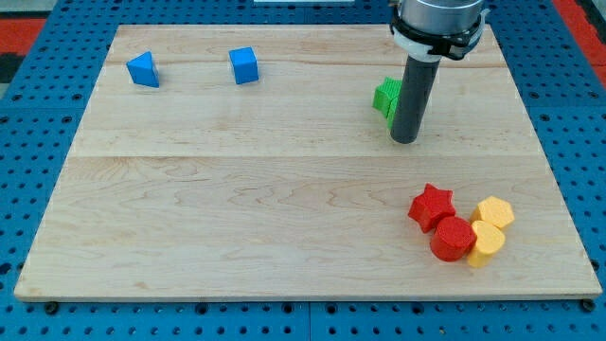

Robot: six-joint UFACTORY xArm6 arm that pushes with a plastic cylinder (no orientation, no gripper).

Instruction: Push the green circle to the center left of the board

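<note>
A green block [385, 98] sits at the upper right of the wooden board [237, 208], partly hidden behind my rod, so its shape cannot be made out. My tip [404, 140] rests on the board just right of and below the green block, touching or nearly touching it. Another green block, a star, shows next to it.
A blue block [144, 69] and a blue cube [244, 65] sit at the upper left. At the lower right a red star [432, 206], a red cylinder [453, 239] and two yellow blocks [494, 212] [487, 242] cluster together.
</note>
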